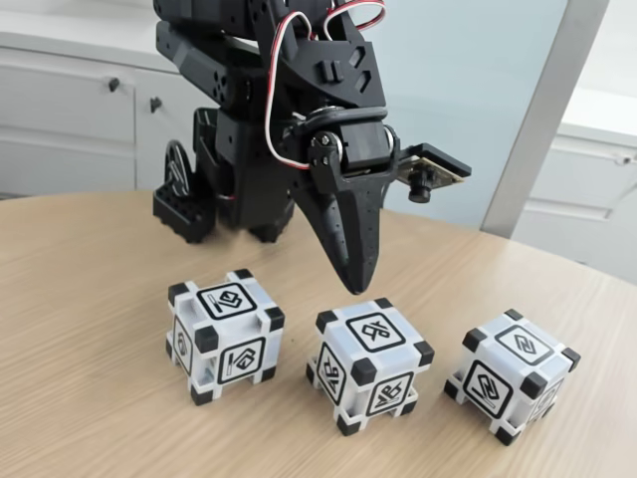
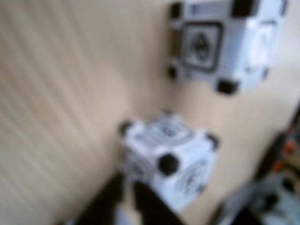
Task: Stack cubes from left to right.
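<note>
We see three cubes (image 1: 225,336) (image 1: 370,362) (image 1: 514,372) apart on the table (image 1: 90,398); the gripper (image 1: 360,284), fingers pressed together, hangs at twelve o'clock of the middle cube.

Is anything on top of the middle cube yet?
No. In the fixed view the middle cube has a bare top face; the gripper hangs above it, apparently shut and holding nothing. What lies beneath the cube is hidden; it stands on the table.

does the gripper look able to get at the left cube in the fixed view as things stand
Probably yes. The gripper hangs above the table just behind the middle cube, holding nothing. Nothing lies on the left cube, and a gap separates it from its neighbour. The fingers look closed, so they would need to open first.
</note>
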Tool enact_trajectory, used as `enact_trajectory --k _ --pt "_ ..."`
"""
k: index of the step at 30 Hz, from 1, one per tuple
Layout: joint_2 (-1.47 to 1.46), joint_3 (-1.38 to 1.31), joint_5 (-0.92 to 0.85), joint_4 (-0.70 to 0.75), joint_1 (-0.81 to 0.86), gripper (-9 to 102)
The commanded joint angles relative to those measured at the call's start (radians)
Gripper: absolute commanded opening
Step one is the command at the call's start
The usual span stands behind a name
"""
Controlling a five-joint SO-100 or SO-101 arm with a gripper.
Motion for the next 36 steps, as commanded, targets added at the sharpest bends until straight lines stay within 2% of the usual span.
enact_trajectory --k 1,36 --pt "0.009 -0.008 -0.002 -0.002 0.005 3" --pt "0.009 -0.008 -0.002 -0.002 0.005 1"
